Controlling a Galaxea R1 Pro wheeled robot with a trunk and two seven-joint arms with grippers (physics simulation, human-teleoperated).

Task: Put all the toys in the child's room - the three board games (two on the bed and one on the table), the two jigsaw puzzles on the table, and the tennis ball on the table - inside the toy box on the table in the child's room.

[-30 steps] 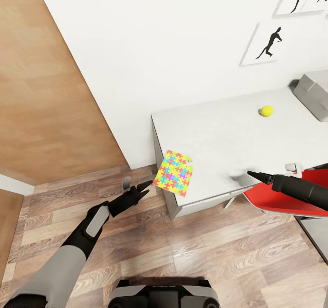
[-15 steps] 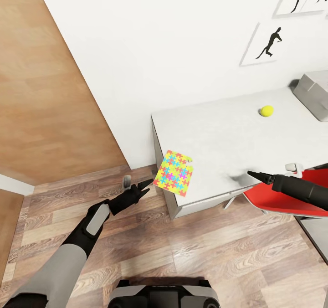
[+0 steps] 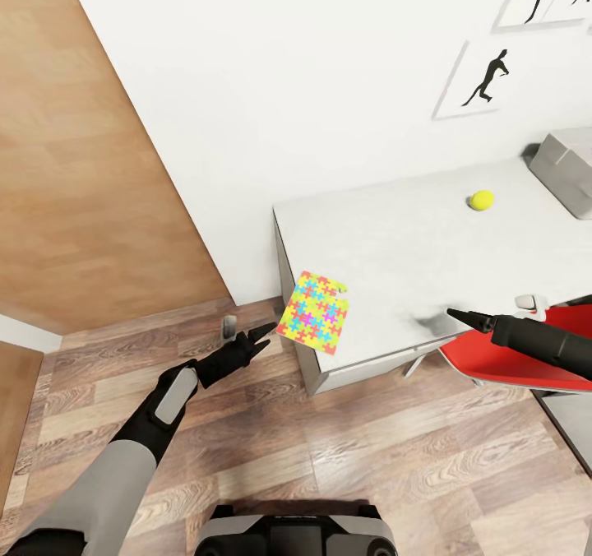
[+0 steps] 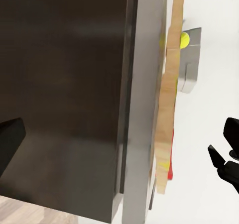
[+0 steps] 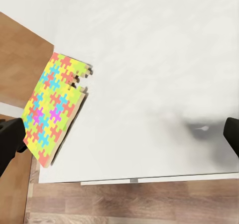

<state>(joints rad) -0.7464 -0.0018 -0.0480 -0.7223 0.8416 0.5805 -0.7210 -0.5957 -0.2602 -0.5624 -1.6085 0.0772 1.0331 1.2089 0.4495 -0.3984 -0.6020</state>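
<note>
My left gripper (image 3: 261, 331), fingers spread and empty, hovers beside the jigsaw puzzle (image 3: 313, 310) overhanging the table (image 3: 395, 252); right gripper (image 3: 454, 315) unclear.

A child's room in a home — wood-plank floor (image 3: 329, 457), plain white wall with framed silhouette pictures (image 3: 481, 79). Ahead of the right gripper (image 3: 457, 317) a light-grey table (image 3: 411, 243) carries toys — a bright jigsaw puzzle (image 3: 314, 311), a tennis ball (image 3: 481, 201); a red chair (image 3: 493, 363) sits beneath the gripper.
</note>
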